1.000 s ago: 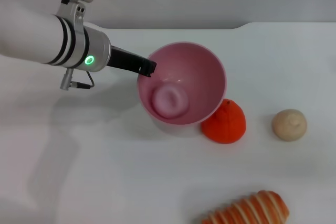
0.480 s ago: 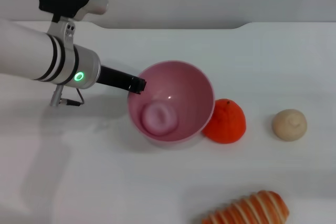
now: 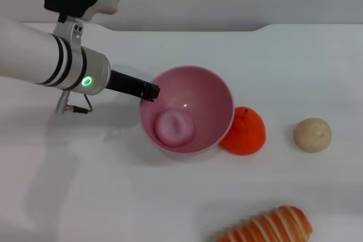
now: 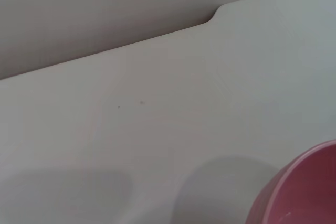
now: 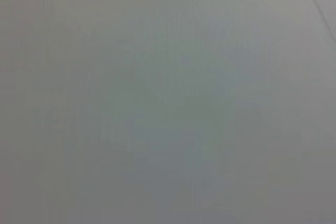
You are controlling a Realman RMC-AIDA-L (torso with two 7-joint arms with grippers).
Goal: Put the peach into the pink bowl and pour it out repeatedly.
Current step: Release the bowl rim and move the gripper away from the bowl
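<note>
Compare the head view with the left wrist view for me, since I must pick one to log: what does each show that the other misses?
Only the head view shows the peach lying inside the bowl, the left tool at the bowl's rim, the orange-red fruit, the beige ball and the striped bread. The left wrist view adds nothing of its own. Both show the pink bowl and the white table.

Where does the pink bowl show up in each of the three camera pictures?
Head view: the pink bowl sits near the middle, peach inside, the left gripper at its rim.
Left wrist view: only a slice of the pink bowl shows, in the lower right corner.
Right wrist view: not in it.
Shared landmark: the white table's back edge with its curved notch appears in the head and left wrist views.
</note>
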